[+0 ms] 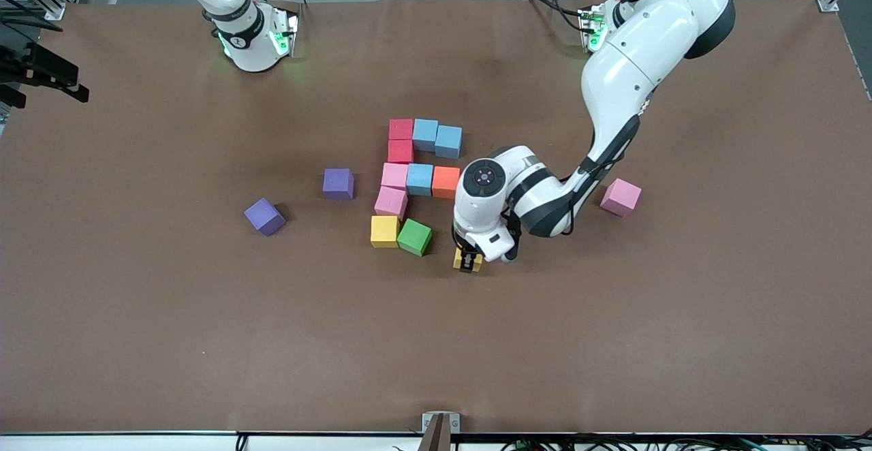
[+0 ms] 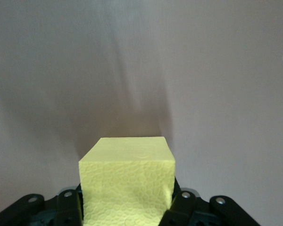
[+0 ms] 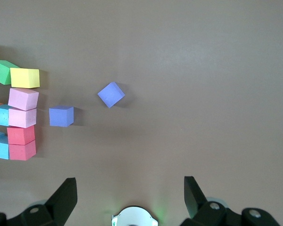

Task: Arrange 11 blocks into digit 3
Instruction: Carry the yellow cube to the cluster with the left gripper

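Observation:
My left gripper (image 1: 468,261) is shut on a yellow block (image 1: 475,261) (image 2: 127,181), down at the table beside the green block (image 1: 415,236), toward the left arm's end. Its black fingers (image 2: 181,205) press the block's two sides. Whether the block touches the cloth I cannot tell. The digit 3 (image 1: 419,179) lies mid-table as touching blocks: red (image 1: 401,129), two light blue (image 1: 436,137), red, pink (image 1: 394,176), light blue, orange (image 1: 446,181), pink, yellow (image 1: 385,231) and green. My right gripper (image 3: 129,193) hangs open and holds nothing, high over bare cloth by its own base.
Two purple cubes (image 1: 338,183) (image 1: 264,216) lie apart from the figure toward the right arm's end. A lilac-pink cube (image 1: 620,197) sits alone toward the left arm's end, beside the left forearm. Brown cloth (image 1: 204,335) covers the table.

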